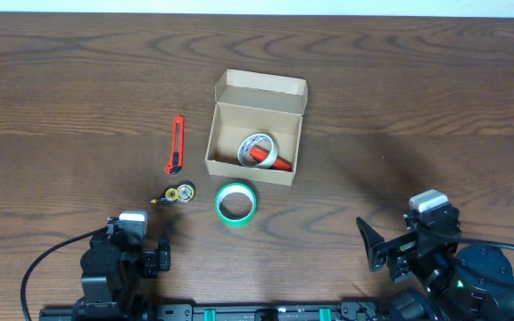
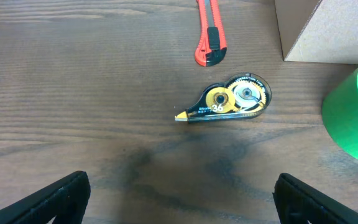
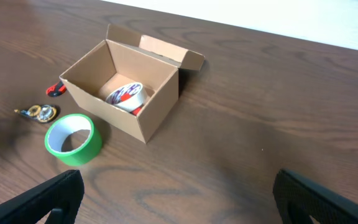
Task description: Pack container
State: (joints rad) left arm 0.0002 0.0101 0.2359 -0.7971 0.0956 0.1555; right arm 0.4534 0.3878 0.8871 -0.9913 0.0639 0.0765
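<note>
The tan cardboard container (image 1: 230,134) stands open mid-table, lid flap folded back, with a white tape roll (image 1: 259,152) and a red object inside. It also shows in the right wrist view (image 3: 160,99), and a corner shows in the left wrist view (image 2: 328,31). A green tape roll (image 1: 236,203) lies just in front of it. A yellow-black correction tape dispenser (image 1: 178,193) and a red box cutter (image 1: 176,144) lie to its left. My left gripper (image 2: 181,199) is open and empty, near the dispenser (image 2: 229,101). My right gripper (image 3: 179,199) is open and empty at the front right.
The wooden table's far edge (image 3: 291,34) meets a white wall behind the container. The arm bases (image 1: 114,267) sit at the front edge, left and right.
</note>
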